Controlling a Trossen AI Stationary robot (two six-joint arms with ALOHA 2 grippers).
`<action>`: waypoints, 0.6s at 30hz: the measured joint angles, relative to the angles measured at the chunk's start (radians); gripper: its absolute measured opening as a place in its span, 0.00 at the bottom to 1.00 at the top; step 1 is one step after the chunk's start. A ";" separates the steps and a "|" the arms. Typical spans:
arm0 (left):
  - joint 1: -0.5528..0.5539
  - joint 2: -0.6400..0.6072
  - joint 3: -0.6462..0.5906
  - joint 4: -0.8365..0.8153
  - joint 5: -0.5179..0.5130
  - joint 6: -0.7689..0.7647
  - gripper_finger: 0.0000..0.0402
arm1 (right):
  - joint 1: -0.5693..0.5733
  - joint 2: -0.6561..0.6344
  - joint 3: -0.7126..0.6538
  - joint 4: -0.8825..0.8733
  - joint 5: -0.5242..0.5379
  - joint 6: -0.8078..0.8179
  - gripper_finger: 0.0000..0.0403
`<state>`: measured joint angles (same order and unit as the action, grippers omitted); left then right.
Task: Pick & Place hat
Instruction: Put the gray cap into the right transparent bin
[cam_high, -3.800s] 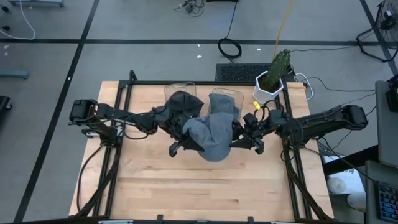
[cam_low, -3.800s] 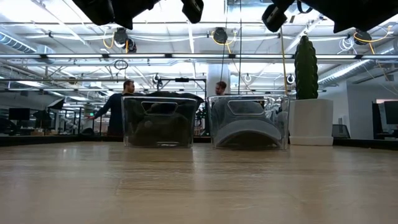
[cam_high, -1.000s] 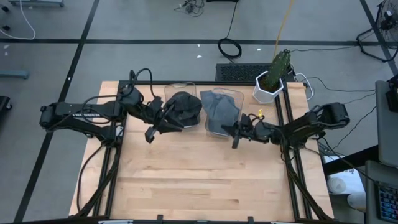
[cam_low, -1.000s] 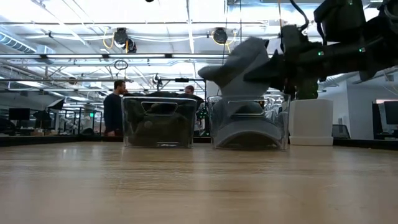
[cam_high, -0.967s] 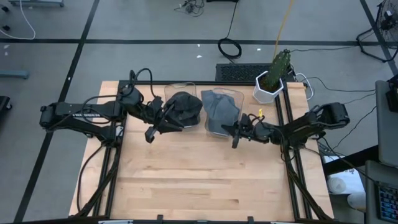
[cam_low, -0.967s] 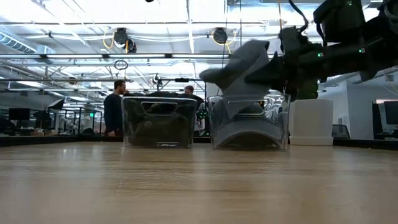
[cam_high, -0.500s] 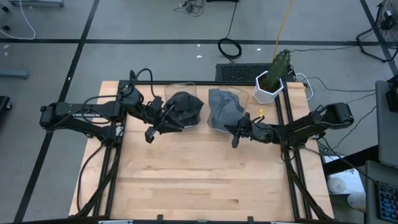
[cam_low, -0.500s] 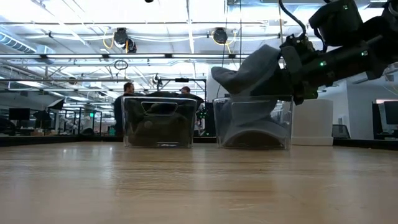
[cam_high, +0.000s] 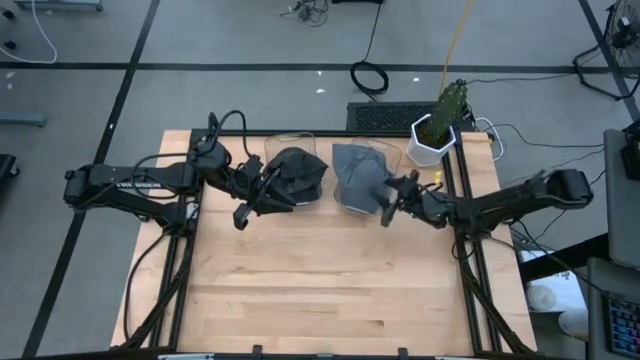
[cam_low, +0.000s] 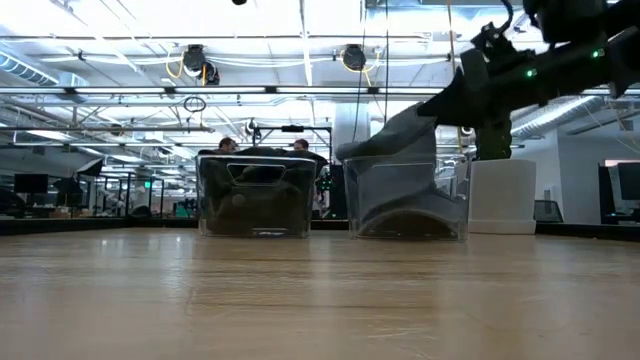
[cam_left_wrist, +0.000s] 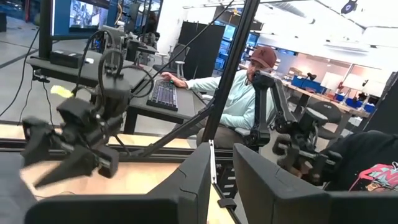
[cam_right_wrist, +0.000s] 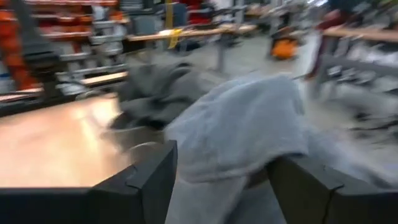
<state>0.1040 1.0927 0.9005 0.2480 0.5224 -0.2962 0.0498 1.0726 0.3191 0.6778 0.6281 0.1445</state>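
Note:
The grey knit hat hangs over the right clear bin; its lower part is inside the bin and its upper part slants up to my right gripper, also seen in the right wrist view. That gripper is open and sits at the bin's near right side. My left gripper is open by a narrow gap, empty, beside the left clear bin, which holds dark hats. My right gripper has the grey hat's upper part lying between its spread fingers, not pinched: a dark gap shows between the cloth and the other finger. The fingers come in slanting from the table's right. The hat droops from them into the right bin.
A white pot with a cactus stands at the table's far right corner, just behind my right arm. Bare wooden tabletop fills the near half. People sit and stand in the room beyond the table.
My right gripper has come down and moved toward the far right, tipping its fingers. The grey hat has dropped from above the right bin, so that its lower part now sits inside while its top trails up to the gripper. My left arm has risen and moved left.

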 joint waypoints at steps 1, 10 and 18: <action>0.000 0.000 0.000 0.000 0.000 -0.001 0.19 | 0.000 -0.026 0.000 -0.018 0.035 -0.021 0.56; 0.000 0.000 0.000 0.001 0.000 0.003 0.19 | 0.032 -0.173 0.057 -0.038 0.162 -0.237 0.50; 0.000 0.000 0.000 -0.014 0.000 0.002 0.19 | 0.066 -0.159 0.120 -0.181 0.198 -0.326 0.47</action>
<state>0.1043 1.0927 0.9009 0.2344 0.5224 -0.2939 0.1155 0.9137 0.4387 0.4964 0.8258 -0.1813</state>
